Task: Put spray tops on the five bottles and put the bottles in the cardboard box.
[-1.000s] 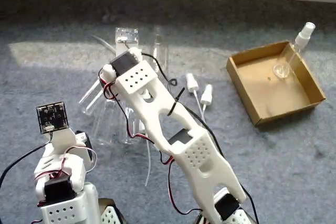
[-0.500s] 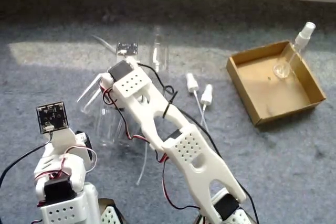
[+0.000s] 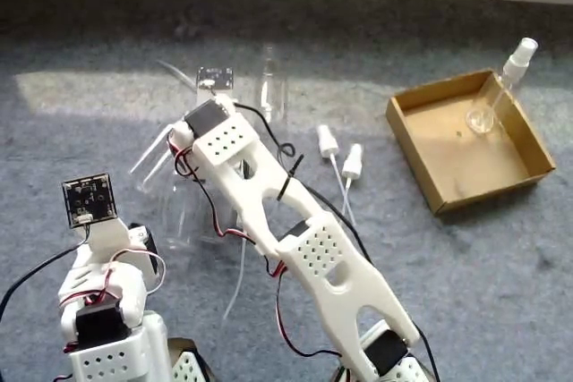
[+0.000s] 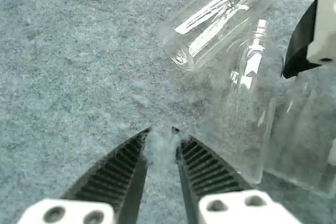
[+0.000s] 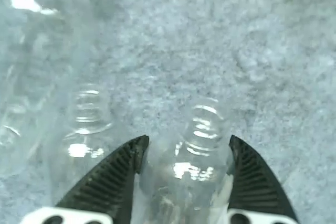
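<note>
Right arm point(image 3: 269, 194) sinks lower, nearer carpet point(image 4: 63, 51); right gripper point(image 5: 189, 140) fingers closed on bottle point(image 5: 198, 129). Left gripper point(image 4: 160, 129) fingers narrow, empty.

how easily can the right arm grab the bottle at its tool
Probably yes: the right tool is already closed on the bottle at its body. A second bottle close beside it might get nudged.

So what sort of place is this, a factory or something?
More likely a small lab or hobby bench than a factory: a grey felt-covered table, a small white plastic arm with bare wires, and clear bottles and a cardboard box laid out for handling.
</note>
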